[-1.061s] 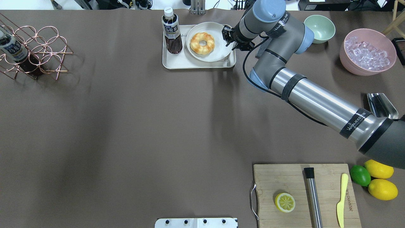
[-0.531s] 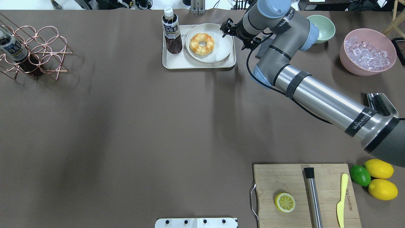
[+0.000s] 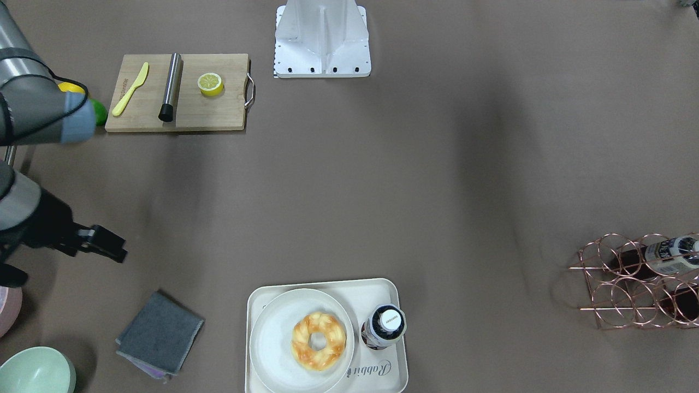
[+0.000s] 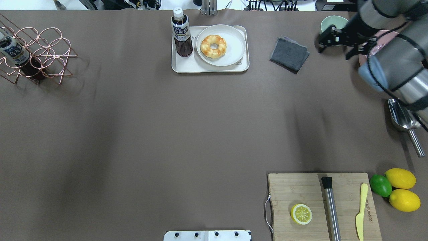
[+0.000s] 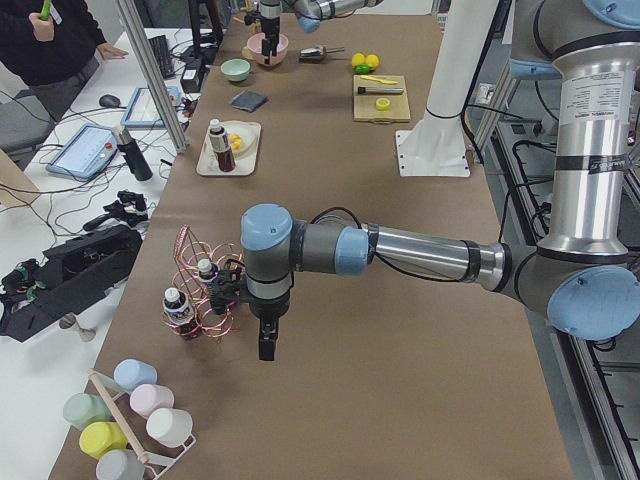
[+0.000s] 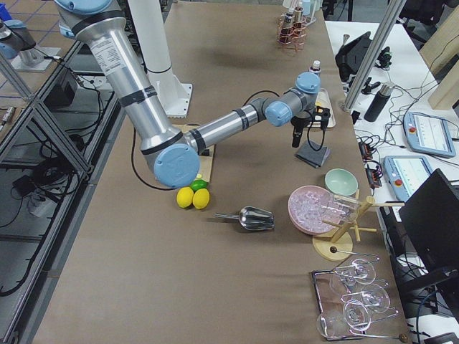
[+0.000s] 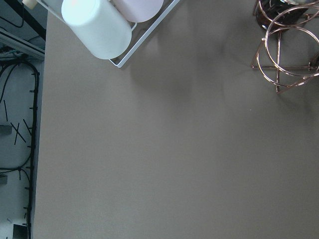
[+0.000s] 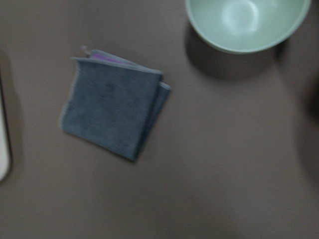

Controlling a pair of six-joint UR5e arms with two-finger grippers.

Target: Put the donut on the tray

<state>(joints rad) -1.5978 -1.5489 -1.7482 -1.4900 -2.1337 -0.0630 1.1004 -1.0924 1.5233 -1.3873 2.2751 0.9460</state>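
The donut [image 4: 213,46], golden with brown glaze patches, lies on a round white plate [image 4: 235,50]. The plate rests inside the cream tray [image 4: 187,69] at the far middle of the table. The front-facing view also shows the donut [image 3: 319,341], the plate [image 3: 267,338] and the tray [image 3: 393,376] with its "Rabbit" script. My right gripper [image 4: 331,45] hangs open and empty far to the right of the tray, near the green bowl; it also shows in the front-facing view [image 3: 117,250]. My left gripper [image 5: 266,345] shows only in the exterior left view, by the copper rack; I cannot tell its state.
A tea bottle [image 4: 181,31] stands on the tray's left part. A folded grey cloth [image 4: 289,54], a green bowl [image 4: 329,22] and a pink ice bowl [image 6: 315,209] lie at the right. A cutting board [image 4: 301,187] holds a lemon slice. A copper rack [image 4: 40,50] stands at the far left.
My right gripper has left the plate's rim and swung right, past the grey cloth, towards the green bowl. The plate with the donut stays on the tray.
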